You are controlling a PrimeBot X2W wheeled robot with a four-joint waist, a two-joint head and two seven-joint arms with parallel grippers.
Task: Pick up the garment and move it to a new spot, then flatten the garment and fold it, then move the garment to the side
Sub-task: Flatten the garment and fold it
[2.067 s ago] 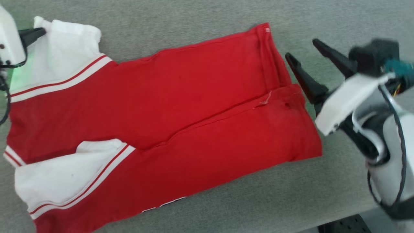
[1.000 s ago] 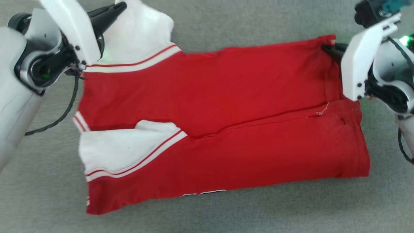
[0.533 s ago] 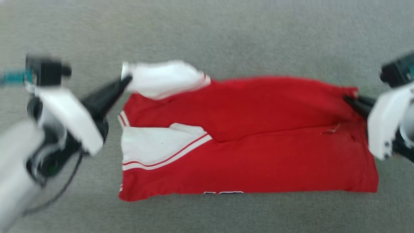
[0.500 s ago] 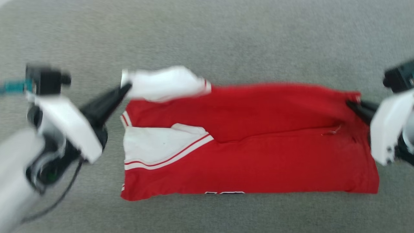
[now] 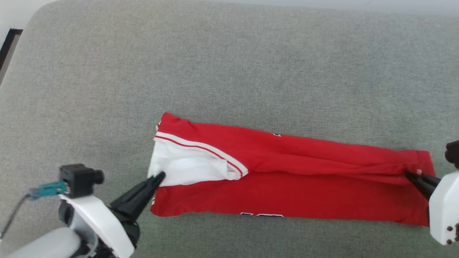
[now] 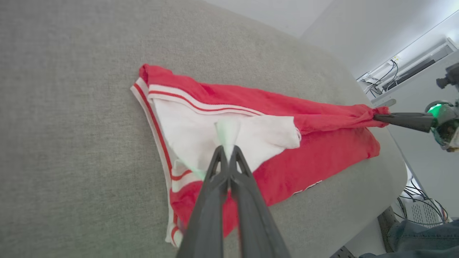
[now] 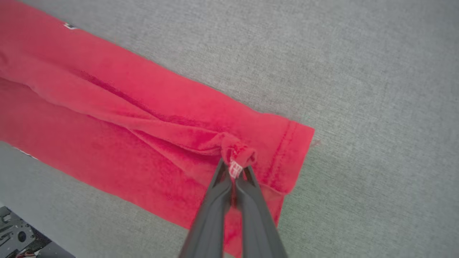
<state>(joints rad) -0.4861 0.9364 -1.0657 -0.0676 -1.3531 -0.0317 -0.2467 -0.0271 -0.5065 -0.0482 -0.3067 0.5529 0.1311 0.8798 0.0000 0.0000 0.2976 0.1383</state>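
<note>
The red garment lies on the grey table as a long narrow band, doubled over lengthwise, with its white lining showing at the left end. My left gripper is shut on a corner of that white lining, fingertips pinched together. My right gripper is shut on a bunched red hem corner with a small white tag at the garment's right end. In the left wrist view the right gripper holds the far end taut. Bits of black lettering peek out along the near edge.
The table's rounded far-left corner and a dark frame lie beyond the cloth. The table's near edge drops off close to the garment. Cables and blue denim sit past the table's right end.
Both grippers drew the garment's far edge over toward the near edge, so the wide spread cloth is now a narrow doubled band. The head camera has also pulled back.
</note>
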